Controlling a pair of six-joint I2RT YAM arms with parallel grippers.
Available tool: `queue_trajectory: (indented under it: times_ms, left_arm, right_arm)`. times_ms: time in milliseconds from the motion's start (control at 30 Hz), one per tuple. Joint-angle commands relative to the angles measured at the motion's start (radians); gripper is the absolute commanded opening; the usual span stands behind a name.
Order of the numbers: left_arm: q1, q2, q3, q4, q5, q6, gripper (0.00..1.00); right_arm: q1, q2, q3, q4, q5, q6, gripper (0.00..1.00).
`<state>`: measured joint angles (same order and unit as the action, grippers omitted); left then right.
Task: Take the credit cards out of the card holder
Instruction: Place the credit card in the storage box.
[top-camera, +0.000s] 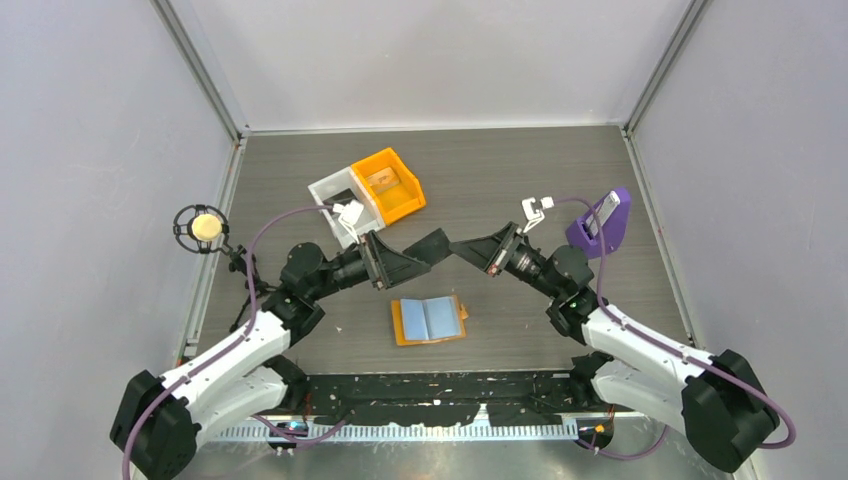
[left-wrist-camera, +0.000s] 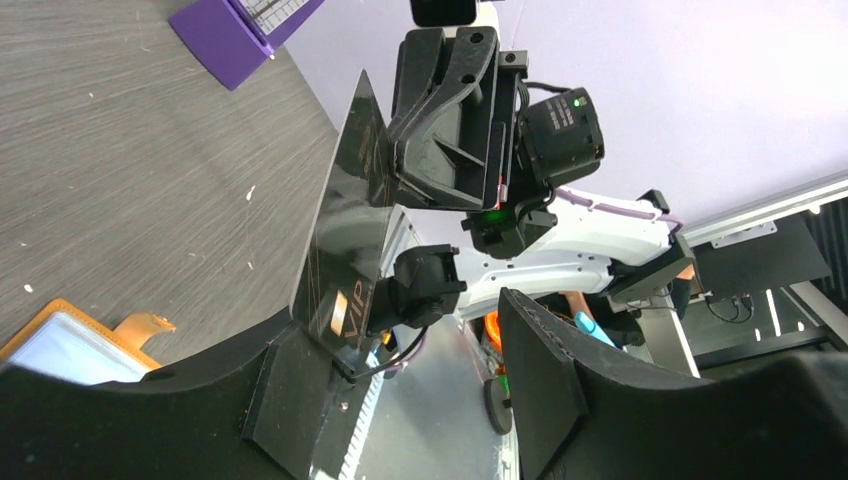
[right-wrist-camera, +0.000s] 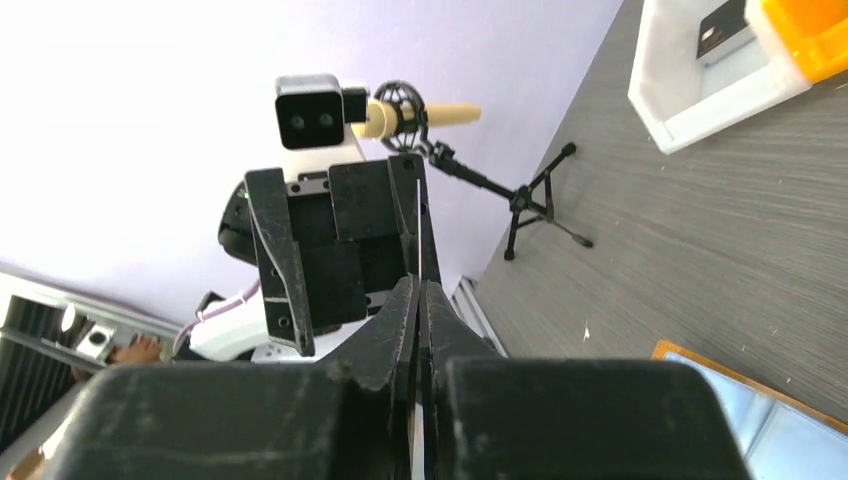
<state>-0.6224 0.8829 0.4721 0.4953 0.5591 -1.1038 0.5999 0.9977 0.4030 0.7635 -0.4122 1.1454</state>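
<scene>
The card holder lies open on the table, orange with two light blue pocket panels; a corner shows in the left wrist view and in the right wrist view. My right gripper is shut on a black VIP credit card, seen edge-on between its fingers. My left gripper faces it tip to tip above the table and is wide open. The card's lower end lies against its left finger; the right finger is well apart from the card.
An orange bin and a white bin stand at the back left; a black card lies in the white bin. A purple wedge stand is at the right. A microphone on a stand is at the left edge.
</scene>
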Motion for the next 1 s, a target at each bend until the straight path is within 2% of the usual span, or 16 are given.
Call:
queue_trajectory:
  times_ms: [0,167,300,533,700,767,833,900,967]
  left_arm:
    - [-0.008,0.015,0.001,0.151,-0.016,-0.044,0.61]
    - [-0.011,0.015,-0.012,0.153,-0.057,-0.053,0.58]
    - [-0.011,0.027,-0.013,0.144,-0.064,-0.057,0.42]
    - [-0.011,0.02,-0.023,0.135,-0.095,-0.069,0.25]
    - [-0.011,0.015,-0.01,0.066,-0.128,-0.069,0.0]
    - [-0.009,0.006,0.0,0.018,-0.151,-0.054,0.0]
    - [-0.008,-0.017,0.012,-0.041,-0.176,-0.028,0.0]
    - [-0.004,-0.039,0.045,-0.147,-0.204,0.031,0.0]
    - [0.006,-0.055,0.1,-0.286,-0.241,0.098,0.0]
  right_arm:
    - [-0.003,-0.064,-0.033,0.066,0.158,0.043,0.05]
    - [-0.003,-0.092,-0.053,0.037,0.204,0.047,0.05]
    - [-0.003,-0.085,-0.061,0.038,0.205,0.051,0.05]
    - [-0.003,-0.082,-0.068,0.024,0.2,0.05,0.05]
    - [-0.003,-0.096,-0.085,0.014,0.202,0.042,0.05]
    - [-0.003,-0.1,-0.091,0.014,0.203,0.039,0.05]
    - [-0.003,-0.109,-0.092,0.006,0.201,0.035,0.07]
    - [-0.004,-0.124,-0.085,-0.029,0.201,0.015,0.14]
    - [-0.003,-0.145,-0.074,-0.069,0.203,-0.011,0.27]
